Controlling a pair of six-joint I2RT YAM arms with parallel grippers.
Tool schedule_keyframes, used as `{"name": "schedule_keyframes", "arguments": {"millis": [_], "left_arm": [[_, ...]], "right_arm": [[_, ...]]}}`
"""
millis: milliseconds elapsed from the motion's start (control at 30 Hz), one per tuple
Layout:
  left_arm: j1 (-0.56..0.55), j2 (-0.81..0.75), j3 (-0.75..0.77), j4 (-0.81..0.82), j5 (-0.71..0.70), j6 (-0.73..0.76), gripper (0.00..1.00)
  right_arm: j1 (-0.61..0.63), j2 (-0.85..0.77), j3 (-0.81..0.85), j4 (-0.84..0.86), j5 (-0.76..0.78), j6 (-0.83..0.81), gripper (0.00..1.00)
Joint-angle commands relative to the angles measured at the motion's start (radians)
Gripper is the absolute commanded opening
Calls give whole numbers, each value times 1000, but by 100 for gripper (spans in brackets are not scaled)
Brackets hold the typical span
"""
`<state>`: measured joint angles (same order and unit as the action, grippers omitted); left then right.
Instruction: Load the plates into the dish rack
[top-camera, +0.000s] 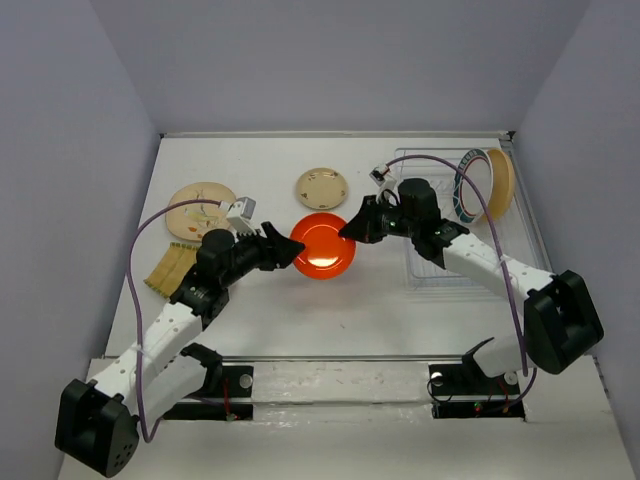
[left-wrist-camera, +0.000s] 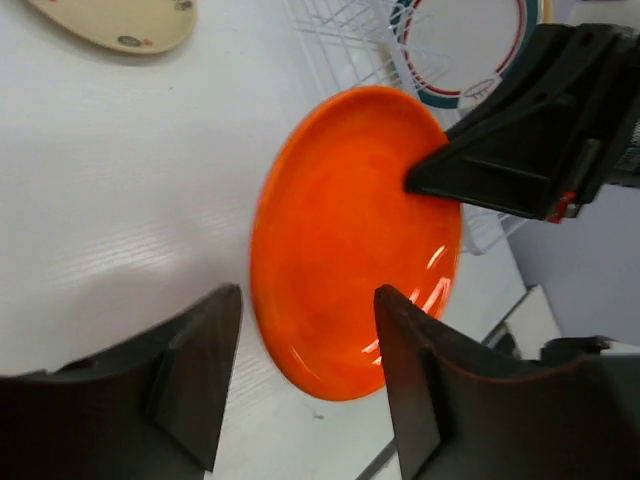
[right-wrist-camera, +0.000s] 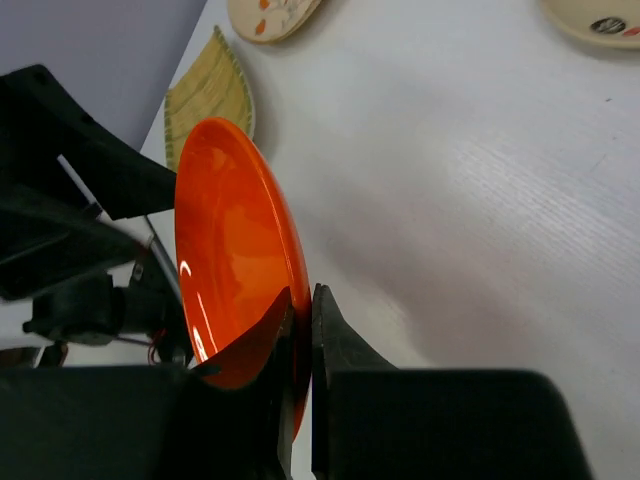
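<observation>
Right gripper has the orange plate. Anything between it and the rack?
Nothing visible. The orange plate hangs in the right gripper just left of the dish rack; the white rimmed plate and tan plate stand at its far end. The left gripper is open.

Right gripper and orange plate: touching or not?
Touching. The right wrist view shows the right gripper closed on the orange plate, one finger on each face of its rim, with no gap.
</observation>
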<state>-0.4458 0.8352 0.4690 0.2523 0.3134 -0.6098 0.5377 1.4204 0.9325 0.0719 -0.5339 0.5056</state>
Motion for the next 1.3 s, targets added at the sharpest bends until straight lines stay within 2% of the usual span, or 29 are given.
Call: {"name": "schedule_keyframes", "arguments": {"millis": [0,33,67,167,267,300,367,400,533,667,833,1000,1267], "left_arm": [[-16,-22,147,-10,82,74,80],[-17,-27,207,-101,55,140,92],[-16,-39,235,-143,40,174,98],[-17,-65,293,-263,-22,290,99],[-16,-119,217,-269,-121,332,99],[-13,-128,195,-272,-147,331,99],[-11,-114,220,-317,-148,353,99],[-10,-114,218,-305,-148,351,99],[19,-107,214,-274,-47,344,99],[24,-116,212,-286,-50,349,99],[27,-122,209,-280,-48,344,99],[32,-105,212,-278,-23,341,99],[33,-107,209,-283,-40,343,99]], "right_arm": [[-5,-58,26,89,93,-2,7],[-22,-101,46,34,138,-36,7],[-72,-121,60,2,176,-54,7],[-174,-191,133,-159,374,-128,7],[-254,-230,208,-271,751,-235,7],[-254,-227,227,-287,964,-272,7],[-265,-192,285,-290,1210,-395,7],[-265,-172,308,-288,1253,-433,7],[-305,-52,394,-232,1308,-637,7],[-328,55,430,-187,1315,-815,7],[-337,121,445,-188,1356,-929,7],[-346,103,430,-192,1310,-926,7],[-355,178,391,-192,1238,-882,7]]}}
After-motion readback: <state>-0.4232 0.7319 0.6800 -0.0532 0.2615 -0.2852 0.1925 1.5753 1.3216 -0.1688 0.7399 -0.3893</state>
